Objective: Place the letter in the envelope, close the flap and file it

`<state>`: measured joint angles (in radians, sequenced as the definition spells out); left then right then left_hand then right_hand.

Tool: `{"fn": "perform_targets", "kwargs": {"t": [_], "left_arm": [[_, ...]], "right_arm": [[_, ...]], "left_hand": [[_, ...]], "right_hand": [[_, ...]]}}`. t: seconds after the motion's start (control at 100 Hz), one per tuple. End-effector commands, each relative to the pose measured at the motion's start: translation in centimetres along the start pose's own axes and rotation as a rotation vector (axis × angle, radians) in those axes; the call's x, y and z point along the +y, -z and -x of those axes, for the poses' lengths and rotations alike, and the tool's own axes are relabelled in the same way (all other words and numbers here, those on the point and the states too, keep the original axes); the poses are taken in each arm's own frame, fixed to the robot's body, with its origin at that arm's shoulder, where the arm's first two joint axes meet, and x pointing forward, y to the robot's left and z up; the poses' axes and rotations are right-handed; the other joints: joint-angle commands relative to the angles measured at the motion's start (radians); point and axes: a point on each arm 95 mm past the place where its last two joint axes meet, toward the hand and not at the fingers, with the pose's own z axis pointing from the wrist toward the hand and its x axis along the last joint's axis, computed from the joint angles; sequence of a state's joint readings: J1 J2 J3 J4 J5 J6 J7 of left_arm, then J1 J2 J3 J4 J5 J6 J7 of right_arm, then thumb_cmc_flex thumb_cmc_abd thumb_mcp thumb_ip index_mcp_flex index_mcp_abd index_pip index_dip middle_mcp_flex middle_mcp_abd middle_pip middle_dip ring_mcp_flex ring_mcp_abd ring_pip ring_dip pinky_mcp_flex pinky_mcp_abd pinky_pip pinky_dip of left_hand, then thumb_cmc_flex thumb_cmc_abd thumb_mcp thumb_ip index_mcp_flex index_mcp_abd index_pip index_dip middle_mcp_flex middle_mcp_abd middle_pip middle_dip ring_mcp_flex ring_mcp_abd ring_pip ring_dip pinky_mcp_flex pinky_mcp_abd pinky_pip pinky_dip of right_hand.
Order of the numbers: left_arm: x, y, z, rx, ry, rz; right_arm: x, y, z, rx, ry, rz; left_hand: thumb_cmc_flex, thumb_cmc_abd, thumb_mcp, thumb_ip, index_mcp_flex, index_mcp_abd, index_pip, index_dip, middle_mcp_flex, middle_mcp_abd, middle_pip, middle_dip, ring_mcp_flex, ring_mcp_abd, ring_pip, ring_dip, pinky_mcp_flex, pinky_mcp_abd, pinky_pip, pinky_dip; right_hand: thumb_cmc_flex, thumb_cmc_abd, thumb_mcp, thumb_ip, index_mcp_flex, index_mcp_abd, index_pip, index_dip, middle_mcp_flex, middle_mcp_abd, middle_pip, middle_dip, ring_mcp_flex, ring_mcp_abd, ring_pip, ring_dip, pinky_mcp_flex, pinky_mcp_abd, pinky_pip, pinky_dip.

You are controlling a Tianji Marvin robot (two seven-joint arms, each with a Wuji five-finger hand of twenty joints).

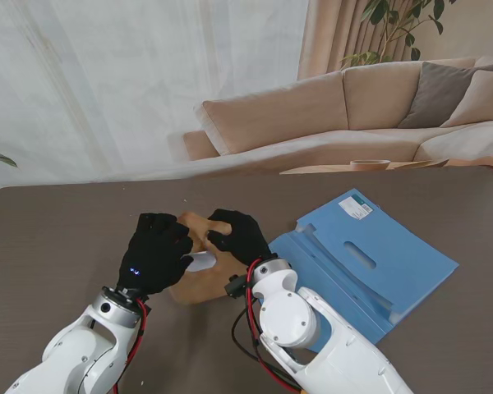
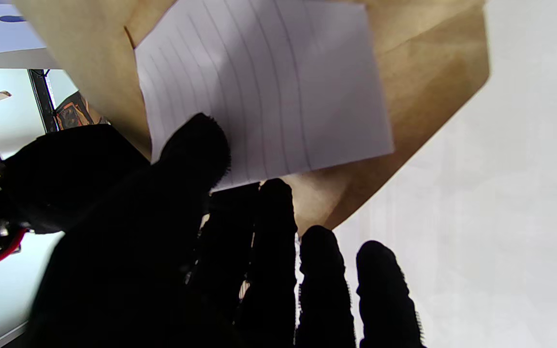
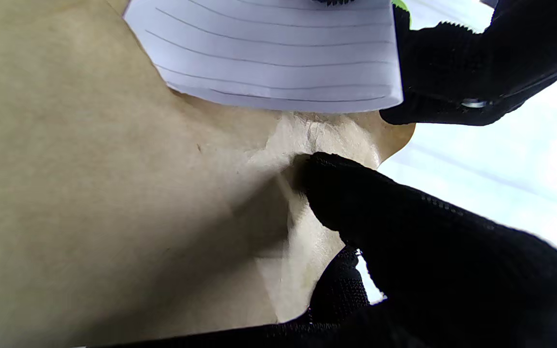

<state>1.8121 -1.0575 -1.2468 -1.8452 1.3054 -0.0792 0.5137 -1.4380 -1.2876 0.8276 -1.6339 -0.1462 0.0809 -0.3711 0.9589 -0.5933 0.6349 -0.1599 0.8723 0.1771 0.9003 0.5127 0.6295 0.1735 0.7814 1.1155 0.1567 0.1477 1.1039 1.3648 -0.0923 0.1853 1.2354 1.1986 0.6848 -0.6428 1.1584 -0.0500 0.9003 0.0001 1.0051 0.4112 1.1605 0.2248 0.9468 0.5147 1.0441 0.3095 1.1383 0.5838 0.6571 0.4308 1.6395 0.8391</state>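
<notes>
A brown paper envelope (image 1: 199, 283) is held off the table between my two black-gloved hands, near the middle of the table. A white lined letter (image 1: 202, 262) sticks partly out of it. My left hand (image 1: 154, 252) pinches the letter (image 2: 264, 92), thumb on its near edge, with the envelope (image 2: 428, 87) behind the sheet. My right hand (image 1: 239, 235) grips the envelope (image 3: 114, 203) by its flap, a fingertip (image 3: 322, 179) pressed into the crumpled paper just beside the letter (image 3: 278, 63). How far the letter reaches inside is hidden.
A blue file folder (image 1: 370, 263) lies open on the brown table (image 1: 57, 246) to the right of my hands. Beyond the table's far edge stand a beige sofa (image 1: 353, 107) and a white curtain.
</notes>
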Motion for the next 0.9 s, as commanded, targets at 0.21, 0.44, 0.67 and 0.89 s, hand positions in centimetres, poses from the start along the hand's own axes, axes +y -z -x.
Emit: {"fn": "perform_targets", "kwargs": {"t": [0.21, 0.44, 0.67, 0.89], "left_arm": [[-0.6, 0.4, 0.5, 0.01, -0.021, -0.001], [-0.8, 1.2, 1.5, 0.009, 0.004, -0.008], [-0.7, 1.3, 1.5, -0.006, 0.028, 0.009], [-0.5, 1.0, 1.2, -0.015, 0.023, 0.013]], "right_arm": [[-0.3, 0.2, -0.2, -0.001, -0.004, -0.011], [-0.3, 0.2, 0.1, -0.011, -0.002, -0.012], [-0.3, 0.1, 0.0, -0.007, 0.001, -0.012], [-0.4, 0.0, 0.0, -0.002, 0.0, -0.015]], "left_hand": [[-0.044, -0.009, 0.002, 0.009, -0.138, -0.04, -0.198, 0.002, -0.151, -0.027, -0.021, -0.221, -0.053, -0.03, -0.018, -0.026, -0.009, -0.005, -0.016, -0.007], [0.009, 0.025, 0.01, 0.012, -0.059, -0.068, -0.265, -0.066, -0.148, -0.029, -0.097, -0.297, -0.07, -0.013, -0.064, -0.091, -0.008, -0.002, -0.053, -0.018], [0.053, 0.075, 0.087, 0.019, 0.05, -0.056, -0.133, -0.084, -0.071, -0.012, -0.137, -0.09, -0.058, -0.011, -0.049, -0.093, -0.009, 0.001, -0.054, -0.014], [0.028, 0.082, 0.118, 0.01, 0.006, -0.028, -0.048, 0.041, -0.059, -0.004, -0.142, -0.031, -0.058, -0.017, -0.035, -0.09, -0.009, -0.004, -0.045, 0.003]], "right_hand": [[0.027, -0.011, 0.034, -0.023, 0.035, -0.023, 0.052, 0.036, 0.042, -0.001, 0.022, 0.008, 0.036, 0.028, 0.025, 0.011, 0.013, 0.016, 0.058, 0.012], [0.025, -0.013, 0.037, -0.022, 0.036, -0.024, 0.051, 0.038, 0.043, 0.0, 0.022, 0.008, 0.035, 0.029, 0.025, 0.01, 0.012, 0.017, 0.058, 0.011], [0.024, -0.014, 0.037, -0.022, 0.036, -0.023, 0.049, 0.039, 0.044, -0.001, 0.022, 0.008, 0.035, 0.028, 0.025, 0.01, 0.012, 0.018, 0.057, 0.011], [0.024, -0.014, 0.038, -0.023, 0.037, -0.023, 0.049, 0.04, 0.043, -0.001, 0.022, 0.008, 0.035, 0.028, 0.025, 0.011, 0.012, 0.018, 0.057, 0.011]]}}
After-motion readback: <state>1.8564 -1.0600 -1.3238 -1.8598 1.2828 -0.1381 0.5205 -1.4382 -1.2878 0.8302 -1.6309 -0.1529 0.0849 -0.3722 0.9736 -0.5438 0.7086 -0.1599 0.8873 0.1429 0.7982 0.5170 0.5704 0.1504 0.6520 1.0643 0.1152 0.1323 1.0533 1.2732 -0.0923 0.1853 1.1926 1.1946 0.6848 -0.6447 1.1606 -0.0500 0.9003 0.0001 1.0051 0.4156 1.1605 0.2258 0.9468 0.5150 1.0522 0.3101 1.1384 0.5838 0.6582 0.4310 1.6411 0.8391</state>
